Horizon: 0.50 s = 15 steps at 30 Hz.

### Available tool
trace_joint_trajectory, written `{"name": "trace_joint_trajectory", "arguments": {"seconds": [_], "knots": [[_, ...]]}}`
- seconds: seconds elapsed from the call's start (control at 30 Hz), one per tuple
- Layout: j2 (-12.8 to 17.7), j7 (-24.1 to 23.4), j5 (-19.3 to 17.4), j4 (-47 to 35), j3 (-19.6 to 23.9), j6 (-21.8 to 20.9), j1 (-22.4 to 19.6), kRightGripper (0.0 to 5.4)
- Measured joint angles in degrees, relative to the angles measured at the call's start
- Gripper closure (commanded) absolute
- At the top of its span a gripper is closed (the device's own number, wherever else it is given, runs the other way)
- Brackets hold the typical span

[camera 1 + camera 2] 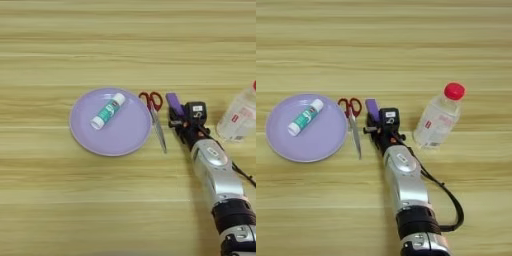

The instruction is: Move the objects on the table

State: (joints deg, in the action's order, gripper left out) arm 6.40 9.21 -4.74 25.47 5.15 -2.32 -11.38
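A round lilac plate (111, 122) lies left of centre with a white-and-teal glue stick (107, 111) lying on it. Red-handled scissors (155, 112) lie just right of the plate, blades pointing toward me. A small purple block (175, 104) sits right of the scissors' handles. My right gripper (176, 118) reaches in from the bottom right and its tip meets the block's near end; the black head hides the contact. A clear bottle with a red cap (438, 120) lies on its side to the right of the gripper.
The light wooden table (381, 45) runs wide behind the objects. My silver forearm (406, 185) crosses the near right part of the table, with a black cable (448, 200) looping on its right.
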Motion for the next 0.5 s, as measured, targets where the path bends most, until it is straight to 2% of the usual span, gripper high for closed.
{"name": "trace_joint_trajectory", "arguments": {"seconds": [0.17,0.3,0.5], "knots": [[-0.34,-0.86,0.26,-6.53,-0.47,2.11,3.99,3.99],[-0.57,-1.28,0.24,-14.08,-0.79,4.87,9.28,3.99],[-0.54,-1.4,0.19,-19.57,-0.66,7.2,13.34,3.99]]}}
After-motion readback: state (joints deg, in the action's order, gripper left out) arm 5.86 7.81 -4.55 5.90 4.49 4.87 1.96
